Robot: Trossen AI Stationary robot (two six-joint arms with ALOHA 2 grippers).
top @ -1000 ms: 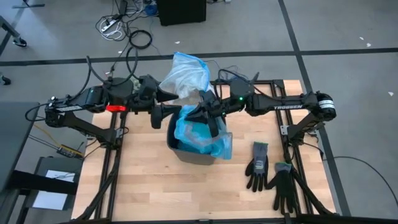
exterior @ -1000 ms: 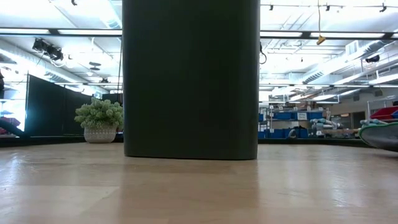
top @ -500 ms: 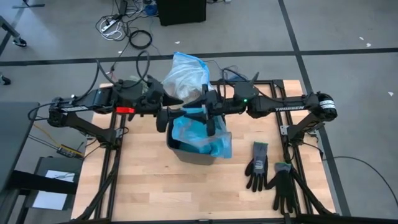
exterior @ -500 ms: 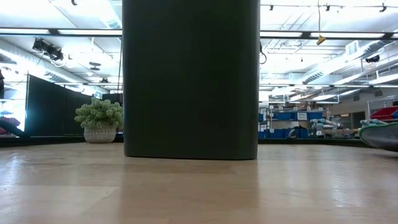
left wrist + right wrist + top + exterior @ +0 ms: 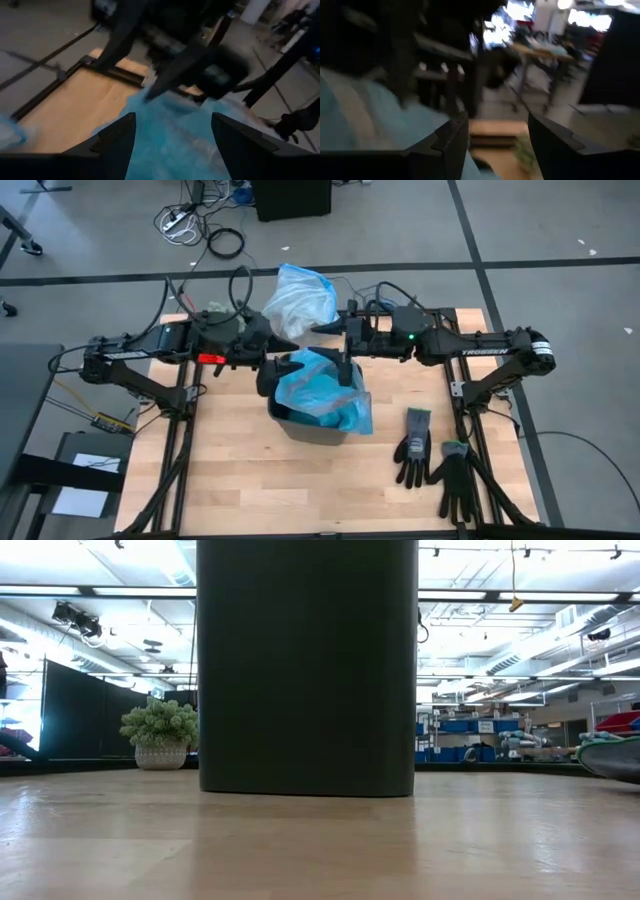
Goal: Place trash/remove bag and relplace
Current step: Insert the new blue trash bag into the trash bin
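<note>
Two arms: both dark arms reach in over the middle of the desk [image 5: 240, 470], a pale wooden top on a black frame, and meet above the bin.
Bin: a black plastic bin [image 5: 300, 425] stands mid-desk; from the low view its dark flat wall [image 5: 306, 665] fills the centre.
Blue bag: a light-blue translucent plastic bag [image 5: 322, 392] is draped into and over the bin mouth, spilling down its right side.
Grey-white bag: the thin crinkly translucent grey-white bin liner [image 5: 298, 304], bunched and full-looking with a blue tinge at its top, sits at the far edge of the desk, just behind the bin and between the two wrists.
Left gripper: the left gripper [image 5: 268, 377] hangs at the bin's left rim; in its wrist view the fingers [image 5: 118, 140] stand spread apart with blue film between them, gripping nothing.
Right gripper: the right gripper [image 5: 347, 372] is over the bin's far-right rim; its fingers [image 5: 451, 142] look parted and empty.
Gloves: two black gloves [image 5: 432, 460] lie on the near right of the desk.
Handling: the film is probably light, limp and slippery; a pinch on a gathered fold at the rim should hold better than a flat sheet.
Trash: none visible loose.
</note>
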